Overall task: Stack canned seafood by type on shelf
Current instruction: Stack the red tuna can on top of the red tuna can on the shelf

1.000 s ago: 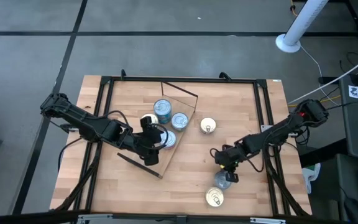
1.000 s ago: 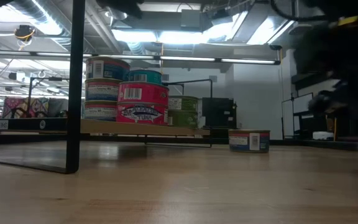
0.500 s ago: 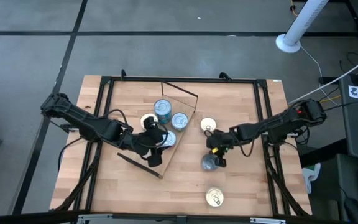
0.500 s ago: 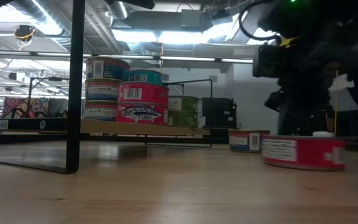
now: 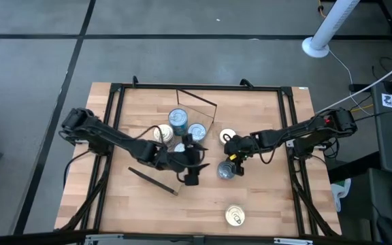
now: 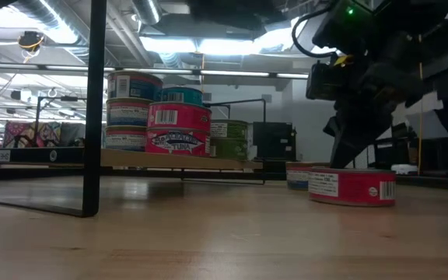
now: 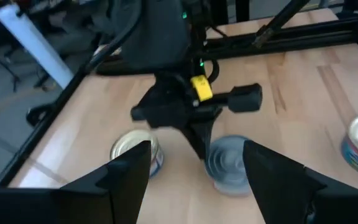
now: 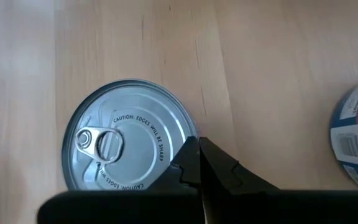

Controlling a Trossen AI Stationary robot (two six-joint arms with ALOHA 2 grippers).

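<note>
A silver-topped tin with a pull tab and a red label [image 5: 225, 170] [image 6: 352, 187] [image 8: 129, 140] stands flat on the tabletop right of the shelf. My right gripper [image 5: 234, 156] [image 8: 197, 155] is shut and sits at the tin's far-right edge. My left gripper [image 5: 197, 170] [image 7: 196, 152] is open just left of that tin, touching nothing. The plywood shelf [image 5: 182, 163] [image 6: 177, 159] carries several tins, stacked [image 6: 134, 109] and single [image 6: 179, 128]. Two gold-lidded tins sit on the table, one far [image 5: 228, 137], one near [image 5: 235, 216]. My right gripper has its shut fingertips [image 8: 192, 152] on the edge of the tin's silver lid [image 8: 182, 134], at the side away from the pull tab. The fingers come from above, slanting in from the table's right. The tin sits upright with its base on the table.
Dark metal frame bars ring the tabletop [image 5: 288, 136] and a black upright [image 6: 93, 109] stands on the left of the low view. The two arms are close together at the table's middle. Bare wood lies toward the near edge [image 5: 182, 218].
My right gripper has moved from the near right toward the table's middle and far side, and the red-labelled tin has slid upright along the table with it. My left gripper has left the shelf's tins and moved right toward that tin.
</note>
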